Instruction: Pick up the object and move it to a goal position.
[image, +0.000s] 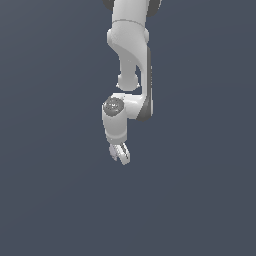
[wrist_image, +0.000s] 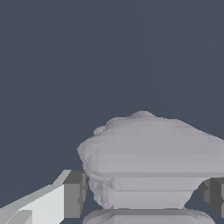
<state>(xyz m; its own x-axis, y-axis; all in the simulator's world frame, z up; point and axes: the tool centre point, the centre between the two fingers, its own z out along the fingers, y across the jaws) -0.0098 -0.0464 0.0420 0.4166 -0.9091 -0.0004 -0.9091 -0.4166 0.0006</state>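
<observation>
The object (wrist_image: 148, 148) is a pale grey-lavender lump with a ridged, stepped outline, and it fills the lower part of the wrist view. My gripper (wrist_image: 143, 194) straddles its narrower waist, with one grey pad (wrist_image: 73, 194) on one side and the other pad (wrist_image: 215, 196) on the opposite side, both against the lump. In the exterior view the white gripper (image: 120, 153) points down below the arm near the middle of the picture. There the object is too small to tell apart from the fingers.
The white arm (image: 131, 55) comes down from the top centre of the exterior view. A plain dark blue-grey ground (image: 55, 200) lies all around. No goal marker or other object shows.
</observation>
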